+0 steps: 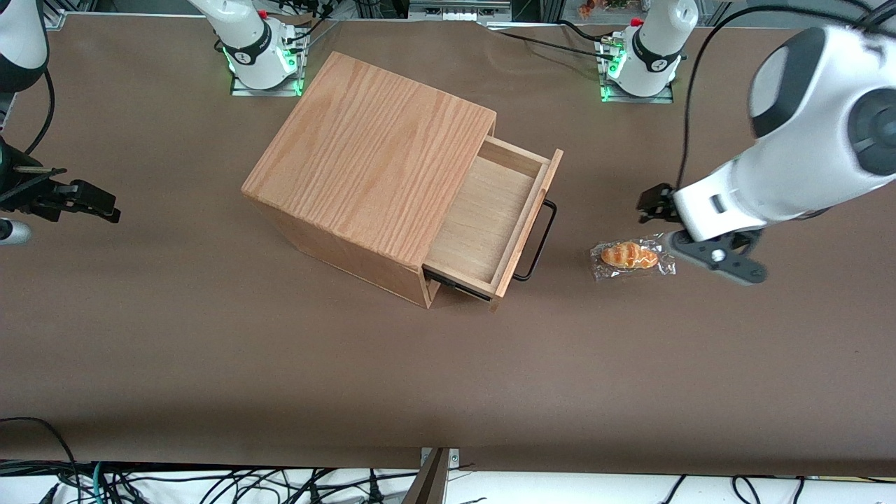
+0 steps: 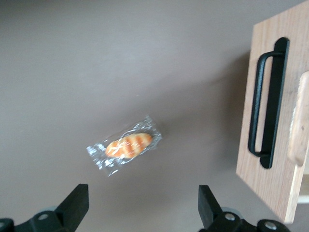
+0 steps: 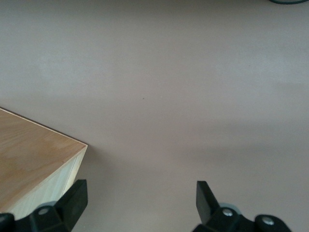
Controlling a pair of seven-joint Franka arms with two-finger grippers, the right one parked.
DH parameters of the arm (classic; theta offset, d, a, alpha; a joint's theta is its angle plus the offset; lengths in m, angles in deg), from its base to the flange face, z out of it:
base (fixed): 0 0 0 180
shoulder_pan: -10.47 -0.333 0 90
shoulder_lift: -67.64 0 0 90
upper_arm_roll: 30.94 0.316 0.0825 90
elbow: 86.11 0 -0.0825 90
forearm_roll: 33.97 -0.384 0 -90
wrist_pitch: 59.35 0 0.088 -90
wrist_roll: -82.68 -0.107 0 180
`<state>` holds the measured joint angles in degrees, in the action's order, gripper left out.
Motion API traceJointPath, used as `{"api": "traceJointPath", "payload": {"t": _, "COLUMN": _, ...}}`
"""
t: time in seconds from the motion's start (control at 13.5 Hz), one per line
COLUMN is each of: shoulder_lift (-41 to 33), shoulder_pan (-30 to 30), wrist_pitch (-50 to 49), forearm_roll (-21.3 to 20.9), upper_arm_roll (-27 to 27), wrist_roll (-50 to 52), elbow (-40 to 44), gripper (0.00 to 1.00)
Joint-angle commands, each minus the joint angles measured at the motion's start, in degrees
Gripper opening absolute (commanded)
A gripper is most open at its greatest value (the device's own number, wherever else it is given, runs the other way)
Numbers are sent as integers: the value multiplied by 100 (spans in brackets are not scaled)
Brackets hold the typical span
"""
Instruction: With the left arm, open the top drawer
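The top drawer [image 1: 483,217] stands pulled well out of the oak-grain box casing [image 1: 371,154], and its light-wood inside is bare. Its thin black wire handle [image 1: 539,241] points toward the working arm's end of the table. The left arm [image 1: 805,140] hangs above that end. Its black gripper [image 1: 654,204] is apart from the handle, above the table beside a wrapped bread roll [image 1: 630,255]. In the left wrist view the gripper [image 2: 142,193] is open and empty, with the drawer front [image 2: 263,159] and the handle [image 2: 268,96] in sight.
The wrapped bread roll [image 2: 128,145] lies on the brown table [image 1: 210,350] between the drawer handle and the gripper. Two arm bases [image 1: 644,56] stand farther from the front camera than the box. A corner of the box [image 3: 34,164] shows in the right wrist view.
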<state>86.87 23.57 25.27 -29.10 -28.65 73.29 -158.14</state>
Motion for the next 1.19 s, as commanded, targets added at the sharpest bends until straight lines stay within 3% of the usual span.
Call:
{"api": "traceJointPath", "payload": {"t": 0.0, "shoulder_lift": -306, "shoulder_pan": -289, "wrist_pitch": -314, "forearm_roll": -152, "upper_arm_roll": -35, "wrist_roll": -107, "elbow": -74, "gripper": 100}}
{"api": "traceJointPath", "payload": {"t": 0.3, "shoulder_lift": -840, "shoulder_pan": -579, "wrist_pitch": 51, "forearm_roll": -161, "upper_arm_roll": -26, "wrist_roll": -11, "elbow": -774, "gripper": 100}}
{"api": "traceJointPath", "payload": {"t": 0.52, "shoulder_lift": -1885, "shoulder_pan": -756, "wrist_pitch": 1203, "forearm_roll": -275, "upper_arm_roll": -26, "wrist_roll": 575, "elbow": -2346, "gripper": 100}}
{"api": "traceJointPath", "payload": {"t": 0.67, "shoulder_lift": -2160, "shoulder_pan": -843, "wrist_pitch": 1223, "forearm_roll": -433, "upper_arm_roll": -70, "wrist_roll": 1207, "elbow": -2796, "gripper": 100}}
{"api": "traceJointPath", "payload": {"t": 0.89, "shoulder_lift": -2152, "shoulder_pan": -1028, "wrist_pitch": 1214, "forearm_roll": -794, "upper_arm_roll": -421, "wrist_roll": 1369, "elbow": -2807, "gripper": 100}}
{"api": "traceJointPath", "payload": {"t": 1.11, "shoulder_lift": -2047, "shoulder_pan": -1150, "wrist_pitch": 1188, "forearm_roll": -523, "upper_arm_roll": -448, "wrist_roll": 1351, "elbow": -2676, "gripper": 100}}
